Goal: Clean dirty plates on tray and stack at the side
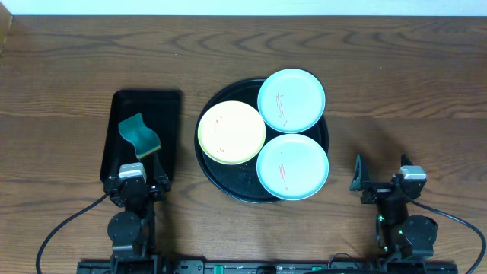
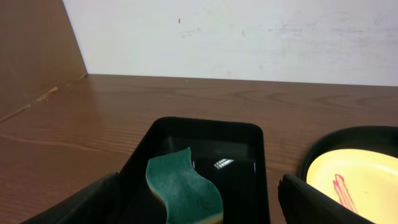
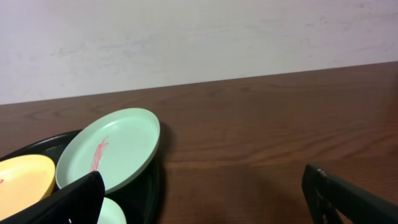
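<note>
1. Black and glossy, the round tray [image 1: 236,181] with its raised rim sits mid-frame in the overhead view on the brown wood-grain tabletop [image 1: 396,68]. Three plates cover most of its floor, leaving one bare crescent at the lower left.
2. The yellow plate [image 1: 231,132] lies at the tray's left. The upper mint-blue plate [image 1: 291,100] pokes past the rim at the upper right, and the lower mint-blue plate [image 1: 292,167] reaches the rim at the right. All three are smooth, shallow and round, with thin red streaks [image 1: 283,109].
3. The plate edges meet near the tray's centre, but which edge lies on top is hard to make out. In the right wrist view the upper mint-blue plate looks tilted.
4. A rectangular tray [image 1: 163,114], black with rounded corners, lies at the left of the overhead view. It holds a wavy green sponge [image 1: 140,135] with a paler underside.
5. The left claw [image 2: 199,186] is spread wide above the near end of the rectangular tray and grips nothing. The frame's bottom edge cuts off the sponge's near end, and only a slice of the yellow plate shows at the lower right.
6. The right claw [image 3: 202,174] is also spread wide and empty, above bare tabletop at the lower right of the overhead view. Its left finger hides most of the lower mint-blue plate, and the yellow plate is cut off at the frame's left edge.
</note>
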{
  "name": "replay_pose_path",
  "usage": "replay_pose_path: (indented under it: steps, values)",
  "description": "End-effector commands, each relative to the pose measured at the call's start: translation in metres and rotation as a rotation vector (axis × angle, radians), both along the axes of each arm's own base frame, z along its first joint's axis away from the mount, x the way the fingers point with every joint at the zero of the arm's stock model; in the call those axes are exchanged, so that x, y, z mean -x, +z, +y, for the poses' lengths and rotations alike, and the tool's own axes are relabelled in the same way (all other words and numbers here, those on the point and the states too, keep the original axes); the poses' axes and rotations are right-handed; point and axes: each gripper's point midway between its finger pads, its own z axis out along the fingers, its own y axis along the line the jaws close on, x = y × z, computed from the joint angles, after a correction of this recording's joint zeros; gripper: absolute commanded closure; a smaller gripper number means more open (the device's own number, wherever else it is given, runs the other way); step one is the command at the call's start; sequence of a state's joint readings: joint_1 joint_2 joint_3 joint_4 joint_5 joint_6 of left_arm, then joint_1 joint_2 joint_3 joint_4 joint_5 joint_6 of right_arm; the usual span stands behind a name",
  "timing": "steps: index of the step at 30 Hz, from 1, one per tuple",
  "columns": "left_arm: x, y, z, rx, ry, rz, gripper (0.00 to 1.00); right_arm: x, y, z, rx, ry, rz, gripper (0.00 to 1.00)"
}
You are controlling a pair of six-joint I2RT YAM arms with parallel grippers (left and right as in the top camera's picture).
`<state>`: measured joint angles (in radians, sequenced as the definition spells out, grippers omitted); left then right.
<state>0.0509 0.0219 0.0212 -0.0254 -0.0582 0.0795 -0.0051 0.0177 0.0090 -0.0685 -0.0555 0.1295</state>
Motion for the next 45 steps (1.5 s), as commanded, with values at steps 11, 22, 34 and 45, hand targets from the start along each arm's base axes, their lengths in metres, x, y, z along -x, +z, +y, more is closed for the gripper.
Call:
replay_pose_path:
  steps: [11,22,34,45]
  values:
    - [0.001,-0.019,0.003,-0.013,0.017,0.062,0.19,0.000,-0.003,0.001,-0.012,0.003,0.008,0.01]
    - [0.007,0.014,0.001,0.003,0.004,0.093,0.19,0.001,0.034,0.005,-0.051,0.025,-0.106,0.01]
    - [-0.023,0.104,0.002,0.124,0.038,0.393,0.19,-0.014,0.115,0.018,-0.059,0.102,-0.022,0.01]
    - [-0.052,0.096,-0.018,0.240,-0.029,0.889,0.19,-0.069,0.123,0.041,-0.124,0.220,0.454,0.01]
